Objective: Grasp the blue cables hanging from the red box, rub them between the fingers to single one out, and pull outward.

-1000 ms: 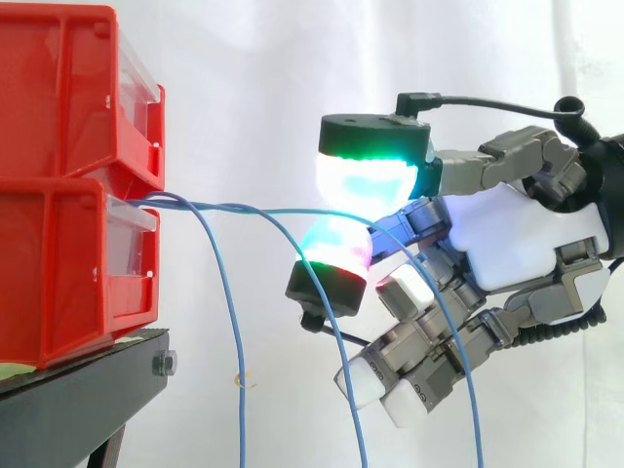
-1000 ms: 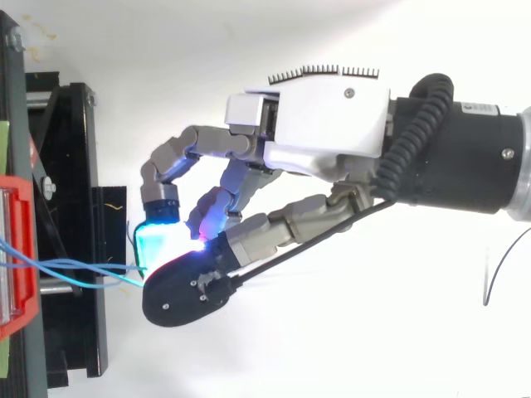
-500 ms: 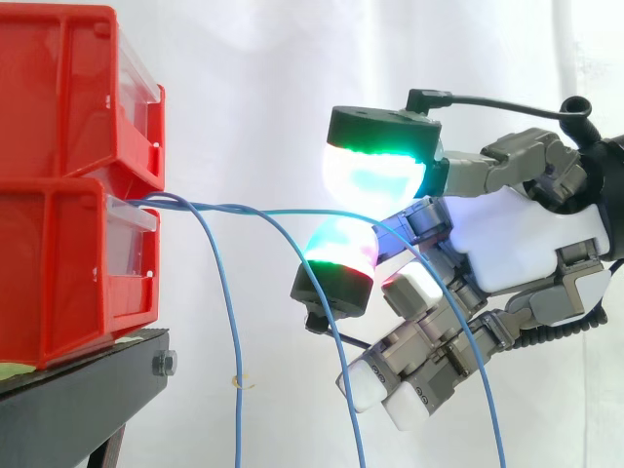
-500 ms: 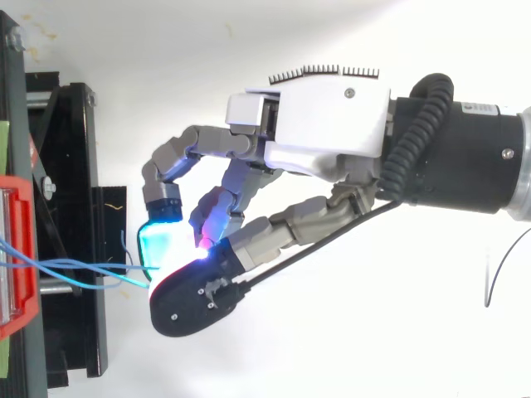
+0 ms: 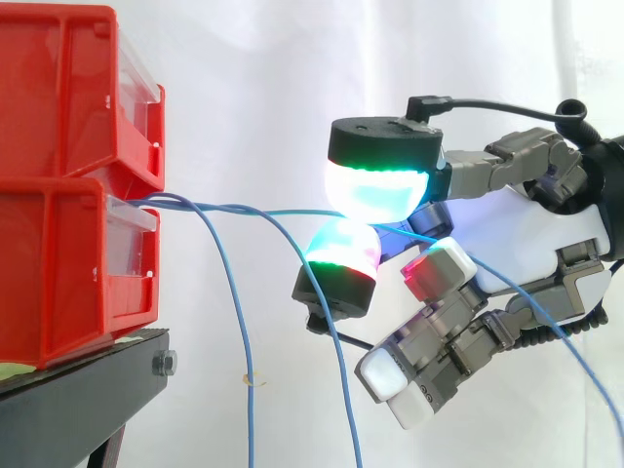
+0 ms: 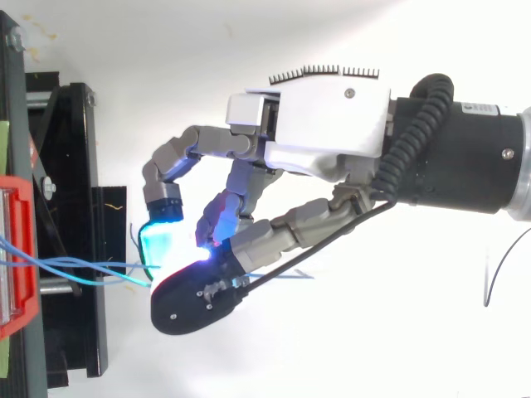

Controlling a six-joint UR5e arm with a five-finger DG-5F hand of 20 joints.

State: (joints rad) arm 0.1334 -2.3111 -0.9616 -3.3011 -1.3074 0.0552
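The robot hand pinches one thin blue cable between two glowing fingertip pads. The cable runs level from the lower red plastic bin, and two other blue cables hang loose near the black stand.

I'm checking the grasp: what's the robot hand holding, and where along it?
The robot hand pinches a blue cable between two glowing fingertip pads, mid-span, out from the red box.
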